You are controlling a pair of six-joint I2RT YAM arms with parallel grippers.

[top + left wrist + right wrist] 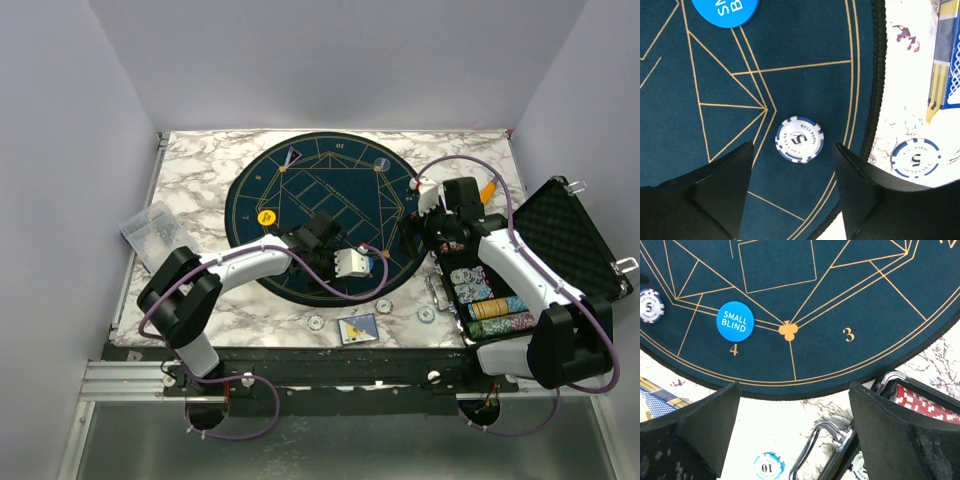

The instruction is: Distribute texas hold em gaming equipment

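Note:
A whitish poker chip (799, 139) marked 5 lies flat on the dark blue round mat (300, 190), just ahead of my left gripper (793, 150), which is open with nothing between its fingers. A blue small-blind button disc (735, 321) sits by the mat's number 4, with that same chip (650, 305) to its left. The yellow button disc (266, 216) is on the mat's left side. My right gripper (794, 387) hangs open and empty above the mat's rim. Off the mat lie loose chips (316, 322) (769, 466) and blue-backed playing cards (358, 328).
The black foam-lined case (570, 235) stands open at the right with rows of chips (490, 300), its chrome handle (825, 440) under my right fingers. An orange-handled tool (487, 190) lies behind it. A clear plastic bag (150, 228) sits at the table's left edge.

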